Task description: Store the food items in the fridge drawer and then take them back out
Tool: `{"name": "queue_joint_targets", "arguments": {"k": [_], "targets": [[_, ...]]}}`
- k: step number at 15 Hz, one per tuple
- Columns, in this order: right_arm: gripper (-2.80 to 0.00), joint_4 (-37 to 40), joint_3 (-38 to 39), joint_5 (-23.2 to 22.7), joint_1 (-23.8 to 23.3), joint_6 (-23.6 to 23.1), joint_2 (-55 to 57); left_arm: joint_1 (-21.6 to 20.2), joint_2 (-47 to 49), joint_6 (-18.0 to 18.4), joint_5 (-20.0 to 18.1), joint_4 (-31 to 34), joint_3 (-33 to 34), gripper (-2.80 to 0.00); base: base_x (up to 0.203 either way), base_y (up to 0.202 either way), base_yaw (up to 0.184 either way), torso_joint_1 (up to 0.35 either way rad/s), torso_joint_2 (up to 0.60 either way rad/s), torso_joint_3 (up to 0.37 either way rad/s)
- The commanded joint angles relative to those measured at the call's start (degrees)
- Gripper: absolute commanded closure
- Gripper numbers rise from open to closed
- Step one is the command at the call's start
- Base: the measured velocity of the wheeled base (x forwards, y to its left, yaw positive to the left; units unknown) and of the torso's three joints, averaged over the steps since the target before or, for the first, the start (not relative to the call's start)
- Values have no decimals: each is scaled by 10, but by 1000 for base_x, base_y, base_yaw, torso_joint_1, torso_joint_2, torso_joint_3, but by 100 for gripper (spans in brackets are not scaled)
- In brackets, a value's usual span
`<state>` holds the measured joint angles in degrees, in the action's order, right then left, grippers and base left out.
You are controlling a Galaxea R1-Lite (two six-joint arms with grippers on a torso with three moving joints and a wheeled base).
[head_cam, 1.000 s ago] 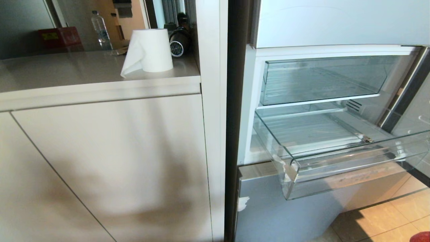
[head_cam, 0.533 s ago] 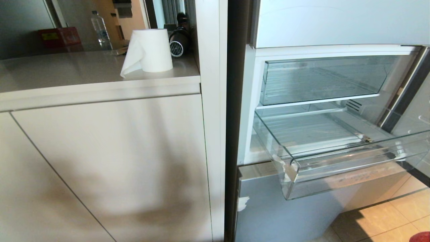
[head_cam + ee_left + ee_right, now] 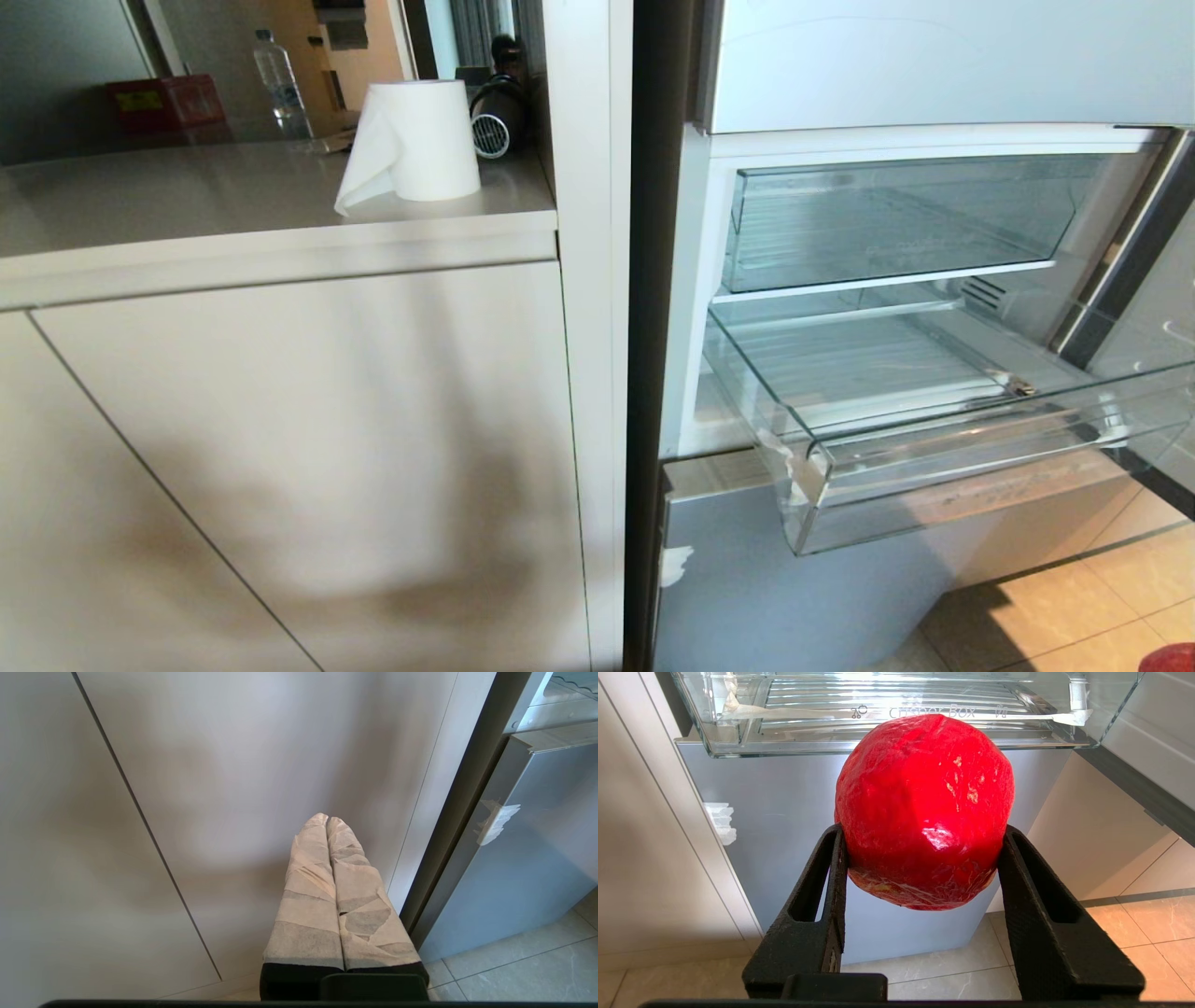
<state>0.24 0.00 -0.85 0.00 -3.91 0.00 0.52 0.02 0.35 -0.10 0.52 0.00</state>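
Observation:
My right gripper (image 3: 922, 833) is shut on one red, roundish food item (image 3: 924, 807), its black fingers (image 3: 831, 868) pressing on both sides. It hangs low in front of the fridge, below the pulled-out clear fridge drawer (image 3: 784, 746). In the head view the drawer (image 3: 934, 467) sticks out of the open fridge with nothing on its ribbed floor, and a sliver of the red food item (image 3: 1173, 657) shows at the bottom right corner. My left gripper (image 3: 327, 819), wrapped in pale tape, is shut on nothing and points at the cabinet door (image 3: 261, 765). No other food item is in view.
A taller clear bin (image 3: 887, 224) sits above the drawer. Left of the fridge is a beige cabinet (image 3: 299, 420) whose counter holds a paper towel roll (image 3: 420, 140) and a water bottle (image 3: 280, 84). Tiled floor (image 3: 1134, 924) lies below the fridge.

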Motion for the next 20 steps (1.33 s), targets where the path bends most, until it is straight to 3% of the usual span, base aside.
{"name": "queue_joint_targets", "arguments": {"k": [1, 4, 8, 15, 20], "targets": [[0, 0, 0, 0, 0, 0, 1, 0, 1, 0, 0, 0, 0, 0, 0, 0, 0, 0, 0, 0], [0, -2, 0, 1, 1, 1, 2, 0, 0, 0, 0, 0, 0, 0, 0, 0, 0, 0, 0, 0], [0, -127, -12, 0, 2, -4, 101, 0, 0, 0, 0, 0, 0, 0, 0, 0, 0, 0, 0, 0], [0, -155, -149, -14, 34, 4, 315, 0, 0, 0, 0, 0, 0, 0, 0, 0, 0, 0, 0, 0], [0, -158, -309, -44, 38, 66, 569, 0, 0, 0, 0, 0, 0, 0, 0, 0, 0, 0, 0, 0]]}}
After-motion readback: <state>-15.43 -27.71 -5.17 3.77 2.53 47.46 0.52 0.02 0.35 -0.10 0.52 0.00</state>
